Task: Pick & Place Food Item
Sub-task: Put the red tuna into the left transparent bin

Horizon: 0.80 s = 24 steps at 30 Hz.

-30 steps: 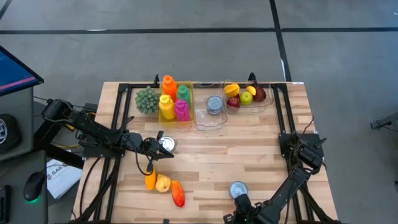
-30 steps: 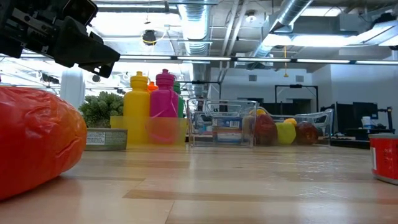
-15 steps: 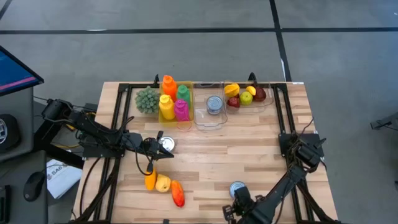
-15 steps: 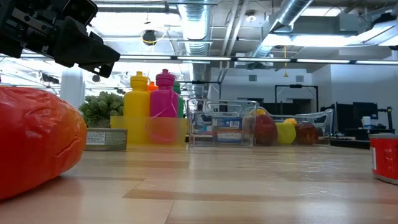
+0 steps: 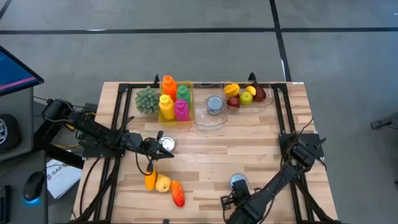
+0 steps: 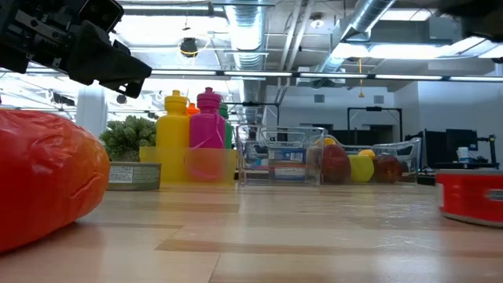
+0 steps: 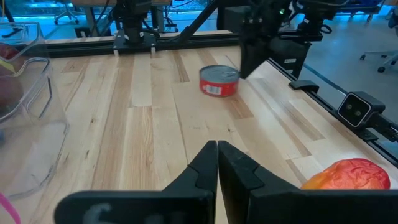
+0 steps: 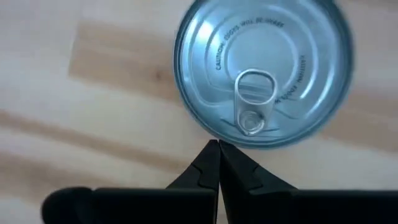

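Can [image 8: 264, 71] pull-tab only from right wrist

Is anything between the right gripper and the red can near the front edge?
Nothing visible. The right gripper, shut, sits right at the rim of the red can, with only bare table around it.

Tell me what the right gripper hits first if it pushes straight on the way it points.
Probably the tin can: the shut right gripper points almost straight down, its tips level with the can's near rim. It may instead meet the table just beside it; depth is unclear.
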Each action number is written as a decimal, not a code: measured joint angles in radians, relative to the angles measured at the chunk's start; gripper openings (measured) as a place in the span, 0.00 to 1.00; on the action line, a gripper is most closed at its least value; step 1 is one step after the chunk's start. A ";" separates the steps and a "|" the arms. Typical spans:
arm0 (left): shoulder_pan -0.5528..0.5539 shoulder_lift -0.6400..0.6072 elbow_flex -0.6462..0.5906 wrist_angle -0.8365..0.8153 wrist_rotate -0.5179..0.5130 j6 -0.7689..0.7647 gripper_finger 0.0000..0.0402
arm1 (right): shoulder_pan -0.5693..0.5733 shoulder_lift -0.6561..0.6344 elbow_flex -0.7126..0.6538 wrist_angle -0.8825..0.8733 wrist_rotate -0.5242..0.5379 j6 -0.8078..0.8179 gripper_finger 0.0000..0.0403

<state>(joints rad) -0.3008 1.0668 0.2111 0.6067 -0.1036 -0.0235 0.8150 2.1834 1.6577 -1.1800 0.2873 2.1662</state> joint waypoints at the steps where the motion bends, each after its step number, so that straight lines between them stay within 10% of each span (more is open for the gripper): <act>1: 0.000 0.000 0.000 0.000 0.000 0.000 0.01 | -0.002 -0.002 0.000 -0.004 0.022 0.000 0.00; 6: 0.000 0.000 0.000 0.002 0.000 0.000 0.01 | -0.020 -0.002 0.001 -0.024 0.060 -0.010 0.00; 12: 0.000 0.000 0.000 0.002 0.000 0.000 0.01 | -0.026 -0.002 0.002 -0.022 -0.155 0.003 0.00; 24: 0.000 0.000 0.000 0.003 0.000 0.000 0.01 | -0.043 -0.002 0.002 -0.219 -0.125 0.127 0.00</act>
<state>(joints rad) -0.3007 1.0668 0.2115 0.6094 -0.1036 -0.0238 0.7720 2.1811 1.6592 -1.3992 0.1627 2.2929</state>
